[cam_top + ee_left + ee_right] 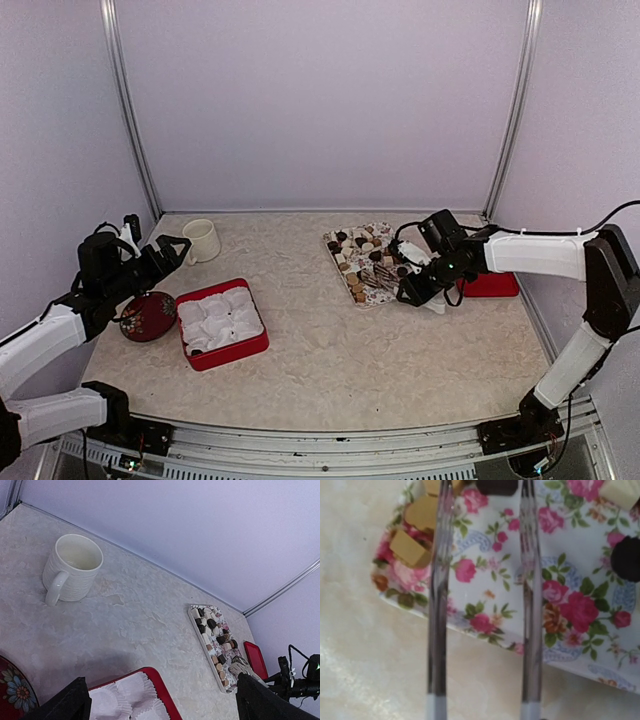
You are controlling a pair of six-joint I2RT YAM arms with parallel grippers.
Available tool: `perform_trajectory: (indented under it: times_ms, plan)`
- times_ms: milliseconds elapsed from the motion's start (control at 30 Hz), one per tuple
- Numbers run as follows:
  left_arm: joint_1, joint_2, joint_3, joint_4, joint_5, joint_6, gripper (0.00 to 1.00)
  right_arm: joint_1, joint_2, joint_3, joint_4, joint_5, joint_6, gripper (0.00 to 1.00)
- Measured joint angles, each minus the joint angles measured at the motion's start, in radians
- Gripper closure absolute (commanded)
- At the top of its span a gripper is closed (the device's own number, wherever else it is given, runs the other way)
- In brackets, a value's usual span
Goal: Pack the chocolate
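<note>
The chocolate lies as many small dark, tan and cream pieces on a floral tray. My right gripper carries two long metal tong prongs and hovers low over the tray's near right corner. In the right wrist view the right gripper has its prongs apart over bare floral tray, with tan pieces to the left and a dark piece at the top edge between them. A red box lined with white paper cups sits left of centre. My left gripper hangs wide open above its far left corner, holding nothing.
A cream mug stands at the back left. A dark red oval dish lies left of the red box. A flat red lid lies right of the tray, behind my right arm. The left wrist view shows the mug and the tray.
</note>
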Motion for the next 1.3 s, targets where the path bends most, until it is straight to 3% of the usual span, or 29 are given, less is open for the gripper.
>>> perform_trajectory:
  times_ms: [600,1300]
  plan:
    - [0.0,0.021,0.0,0.006,-0.001,0.0,0.01,-0.008,0.096,0.026,0.035,-0.01,-0.01,0.59]
    - [0.002,0.021,0.0,0.006,-0.003,0.001,0.01,-0.027,0.171,0.1,0.063,-0.01,-0.029,0.7]
